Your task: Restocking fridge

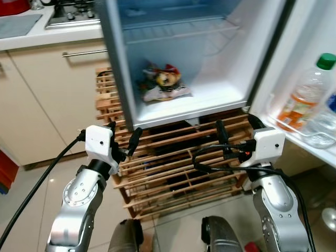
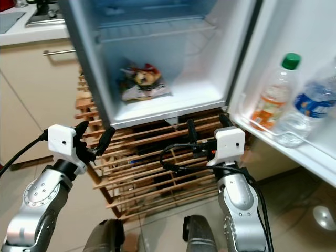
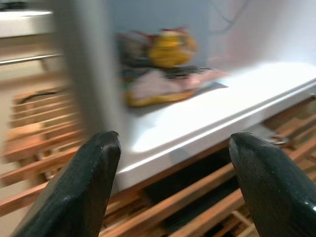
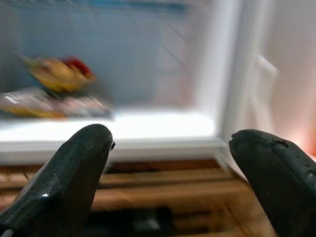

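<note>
Kitchen setting, pale glossy floor; a white fridge (image 1: 220,63) stood open, raised on a slatted wooden rack (image 1: 173,163). On the floor of the fridge's lowest compartment, toward the back-left corner, lay a cluster of food packets (image 1: 161,82), colourful, with a yellow item on top; contents could not be read. Above the packets a wire shelf (image 1: 178,32) crossed the compartment. To the right of the fridge body the open door (image 1: 299,79) carried a shelf holding two bottles: a clear one with green cap and orange label (image 1: 310,92), upright, and just beside it a clear one with a blue label (image 2: 311,107). Both grippers were held below the fridge's lower front edge, in front of the rack, touching nothing. Left gripper (image 1: 125,140) was below the fridge's left wall, fingers spread wide with nothing between them; its wrist view looked past both fingertips (image 3: 86,173) at the packets and the white sill. Right gripper (image 1: 235,128) was below the fridge's right corner, fingers likewise wide apart and empty; its wrist view, blurred, showed the same compartment between its fingertips (image 4: 74,168). To the left of the fridge stood a cream cabinet (image 1: 58,89) with a bar handle, under a white counter bearing a hob (image 1: 71,13).
</note>
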### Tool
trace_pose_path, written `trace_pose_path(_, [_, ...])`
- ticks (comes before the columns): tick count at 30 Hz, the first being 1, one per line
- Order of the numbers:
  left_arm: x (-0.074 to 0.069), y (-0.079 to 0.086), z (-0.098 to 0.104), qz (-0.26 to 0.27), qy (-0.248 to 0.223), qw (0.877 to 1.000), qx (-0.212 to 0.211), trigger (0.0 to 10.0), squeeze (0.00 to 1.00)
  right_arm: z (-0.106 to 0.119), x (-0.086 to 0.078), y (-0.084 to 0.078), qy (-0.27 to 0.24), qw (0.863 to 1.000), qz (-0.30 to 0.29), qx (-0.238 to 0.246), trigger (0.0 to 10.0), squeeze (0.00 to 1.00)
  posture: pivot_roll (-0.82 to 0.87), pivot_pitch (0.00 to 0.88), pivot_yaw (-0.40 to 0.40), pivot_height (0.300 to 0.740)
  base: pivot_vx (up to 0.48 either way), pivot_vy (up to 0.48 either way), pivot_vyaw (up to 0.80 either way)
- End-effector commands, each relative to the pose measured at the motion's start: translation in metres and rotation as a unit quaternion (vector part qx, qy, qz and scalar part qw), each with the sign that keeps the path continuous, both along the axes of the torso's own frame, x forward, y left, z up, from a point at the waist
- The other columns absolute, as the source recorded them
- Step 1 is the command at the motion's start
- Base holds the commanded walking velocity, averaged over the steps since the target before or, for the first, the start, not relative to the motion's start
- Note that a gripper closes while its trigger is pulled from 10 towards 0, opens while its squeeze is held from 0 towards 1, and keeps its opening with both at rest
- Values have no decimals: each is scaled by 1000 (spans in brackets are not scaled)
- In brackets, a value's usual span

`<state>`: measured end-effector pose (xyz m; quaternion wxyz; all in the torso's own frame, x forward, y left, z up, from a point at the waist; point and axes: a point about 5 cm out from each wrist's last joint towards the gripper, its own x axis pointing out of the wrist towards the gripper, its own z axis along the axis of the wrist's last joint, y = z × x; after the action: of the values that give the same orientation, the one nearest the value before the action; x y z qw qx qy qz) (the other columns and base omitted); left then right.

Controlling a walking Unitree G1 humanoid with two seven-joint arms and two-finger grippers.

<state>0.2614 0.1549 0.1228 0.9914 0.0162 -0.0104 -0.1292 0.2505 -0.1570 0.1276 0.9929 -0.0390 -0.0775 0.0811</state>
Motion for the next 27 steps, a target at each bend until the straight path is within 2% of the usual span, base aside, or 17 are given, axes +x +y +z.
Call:
trace_pose_path(1, [7,2,3,13,-6,1000,10,10000,0,1,3,-1,-2,1000,-6,-2,10000,0,-188,0,81,635,0,0,0])
trace_pose_path(2, [13,3,4,24,-4,1000,6,10000,0,-1,3,0,3,1000,-2,-3,10000,0,-194,0,83,635,0,0,0])
trace_pose_path(4, [17,0,7,20,-9,1000,9,10000,0,-2,2,1,4,1000,0,-3,10000,0,-194,0,84,635,0,0,0])
trace_pose_path(11, [22,-10,9,8,-19,1000,11,10000,0,-1,3,5,0,1000,16,6,10000,0,-207,0,80,640,0,0,0])
trace_pose_path(14, [27,-16,12,2,-37,999,36,10000,0,-1,6,9,1,1000,19,0,10000,0,-205,0,76,655,0,0,0])
trace_pose_path(18, [36,-13,12,13,-28,999,20,10000,0,-3,8,11,7,1000,29,-1,10000,0,-200,0,70,675,0,0,0])
trace_pose_path(27, [36,-8,10,20,-21,1000,8,10000,0,-15,8,8,32,999,30,10,10000,0,-186,0,68,725,0,0,0])
